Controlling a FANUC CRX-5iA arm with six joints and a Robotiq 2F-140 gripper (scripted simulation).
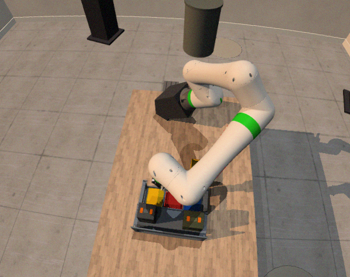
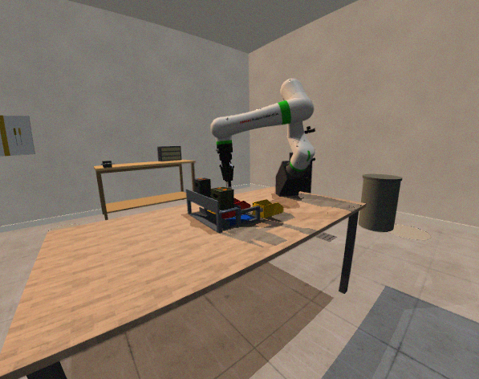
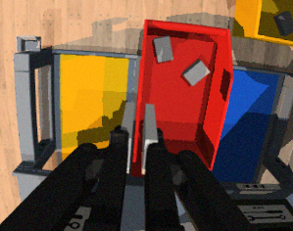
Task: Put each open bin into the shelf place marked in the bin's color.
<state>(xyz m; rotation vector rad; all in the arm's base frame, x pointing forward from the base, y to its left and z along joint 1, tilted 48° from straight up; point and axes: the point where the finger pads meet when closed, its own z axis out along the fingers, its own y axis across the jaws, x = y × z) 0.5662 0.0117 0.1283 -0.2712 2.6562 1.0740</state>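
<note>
The red bin [image 3: 173, 103] [image 1: 170, 201] [image 2: 239, 203] sits in the shelf's middle place, between the yellow mark [image 3: 95, 83] and blue mark [image 3: 247, 122], parallel to them; it hides the floor beneath. Its front end shows beyond the shelf's front edge; whether it stands fully level I cannot tell. Two grey blocks lie in it. My gripper [image 3: 138, 116] [image 2: 229, 185] is open only narrowly, its fingers over the red bin's left wall, whose rim line runs through the gap. The yellow bin [image 3: 247, 20] [image 2: 268, 208] stands on the table in front, a dark part inside.
The shelf [image 3: 24, 108] [image 1: 169, 233] [image 2: 203, 199] has side frames and a rear board over the bin's rear end. Two dark boxes, one at the left [image 1: 146, 215] [image 2: 202, 185] and one at the right [image 1: 193, 223] [image 2: 223, 197], stand on that board behind my fingers.
</note>
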